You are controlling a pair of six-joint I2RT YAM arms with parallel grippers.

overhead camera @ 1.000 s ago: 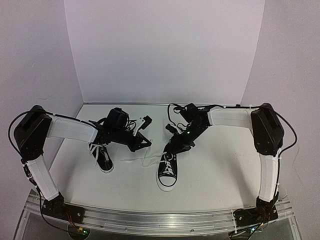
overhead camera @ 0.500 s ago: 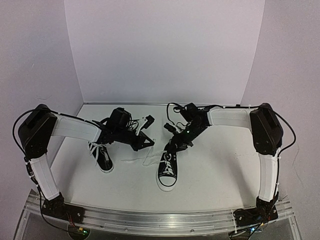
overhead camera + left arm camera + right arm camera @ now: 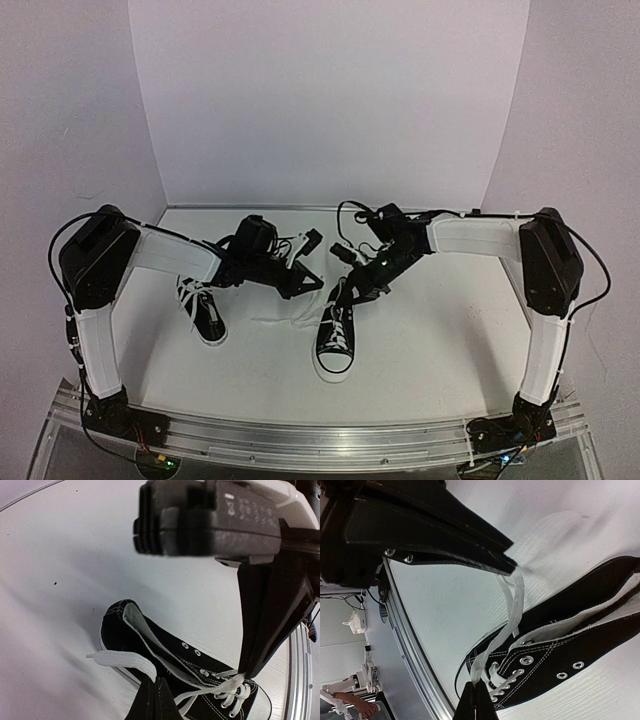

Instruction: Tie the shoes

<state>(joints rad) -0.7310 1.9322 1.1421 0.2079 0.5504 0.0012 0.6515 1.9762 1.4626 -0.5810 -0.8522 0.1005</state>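
Two shoes stood on their soles on the white worktop [image 3: 440,340]. Each had its long axis running from the far edge to the near edge, white toe cap toward the near edge and heel toward the far edge. The left shoe [image 3: 205,318] sat close to the left edge, about midway between far and near, with its toe swung slightly to the right. The right shoe [image 3: 336,342] sat near the middle of the worktop, almost square to the near edge. The two shoes were well apart.

Two hands met just above the heel end of the right shoe, their tips near each other. The left hand [image 3: 310,284] reached in from the left and the right hand [image 3: 343,297] from the right.

One lace [image 3: 125,661] of the right shoe was untied. Its flat end ran along the worktop beside the shoe, on the side toward the left shoe. In the left wrist view the left hand's fingers were pressed together on this lace. From there a strand ran on toward the tip of the right hand. In the right wrist view the right hand's fingers were likewise pinched tight on a strand, which stretched up to the left hand's tip. Both hands thus gripped the lace.

The left shoe's laces were too small to judge.
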